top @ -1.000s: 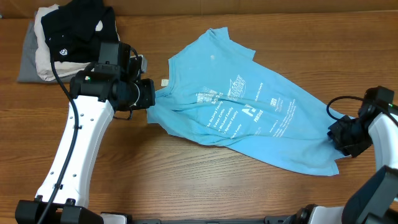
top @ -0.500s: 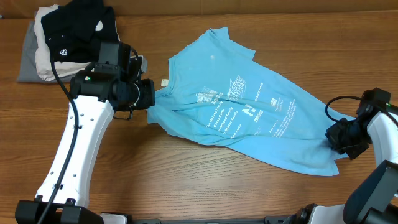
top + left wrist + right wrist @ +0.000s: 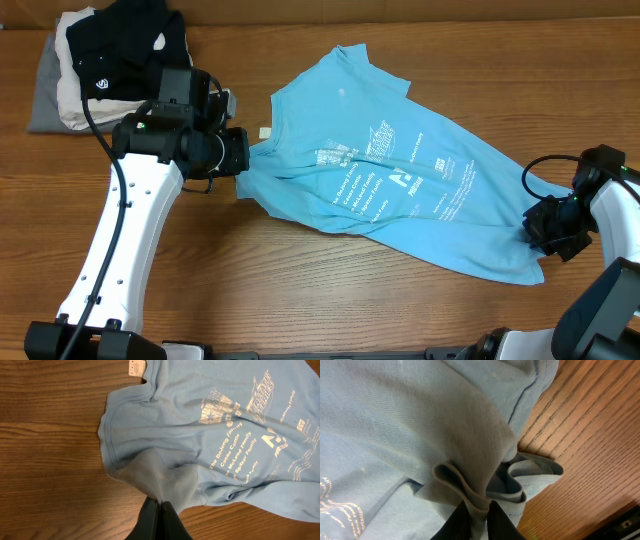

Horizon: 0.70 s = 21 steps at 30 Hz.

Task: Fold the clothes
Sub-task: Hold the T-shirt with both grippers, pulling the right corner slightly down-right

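T-shirt point(image 3: 400, 190) lies spread, and the left gripper point(image 3: 158, 505) pinches it near the neck tag point(image 3: 136, 367). Far from that tag, the right gripper point(image 3: 479, 507) pinches a bunched fold.

Sky-blue short-sleeve T-shirt point(image 3: 400, 170), thin fabric, lying spread out & unfolded, print side up, set diagonally. Collar point(image 3: 125, 400) w/ white neck tag point(image 3: 136, 367) at one end, hem at the opp. end. White & pinkish lettering point(image 3: 375, 180) across front. One sleeve point(image 3: 350, 65) sticks out at top. Wrinkled; fabric bunched into a pinched pleat below collar & again at hem corner point(image 3: 470, 485)
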Tool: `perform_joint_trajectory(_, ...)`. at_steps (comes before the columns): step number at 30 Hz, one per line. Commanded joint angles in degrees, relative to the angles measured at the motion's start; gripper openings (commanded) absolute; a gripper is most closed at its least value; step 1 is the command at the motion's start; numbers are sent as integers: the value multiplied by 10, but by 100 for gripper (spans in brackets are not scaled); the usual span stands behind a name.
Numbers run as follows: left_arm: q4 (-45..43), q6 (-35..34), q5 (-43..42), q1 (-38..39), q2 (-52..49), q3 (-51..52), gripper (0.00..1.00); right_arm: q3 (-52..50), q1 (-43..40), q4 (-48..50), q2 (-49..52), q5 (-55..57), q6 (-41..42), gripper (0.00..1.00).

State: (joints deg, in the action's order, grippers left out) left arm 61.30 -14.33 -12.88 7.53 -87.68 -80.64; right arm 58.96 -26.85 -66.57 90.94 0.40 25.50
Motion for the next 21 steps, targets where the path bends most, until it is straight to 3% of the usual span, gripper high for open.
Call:
perform_joint_trajectory(1,0,17,-3,4,-1,-12,4,0,2,0,1,4,3,15)
perform_joint_trajectory(3,0,17,-3,4,-1,-12,4,0,2,0,1,4,3,14)
perform_joint_trajectory(5,0,17,-3,4,-1,-12,4,0,2,0,1,4,3,4)
perform_joint_trajectory(15,-1,17,-4,4,-1,-12,4,51,2,-47,0,5,3,4)
perform_joint_trajectory(18,0,17,-7,4,1,-13,4,69,2,-75,0,10,3,17)
perform_joint_trajectory(21,0,17,-7,4,1,-13,4,71,2,-83,0,10,3,21)
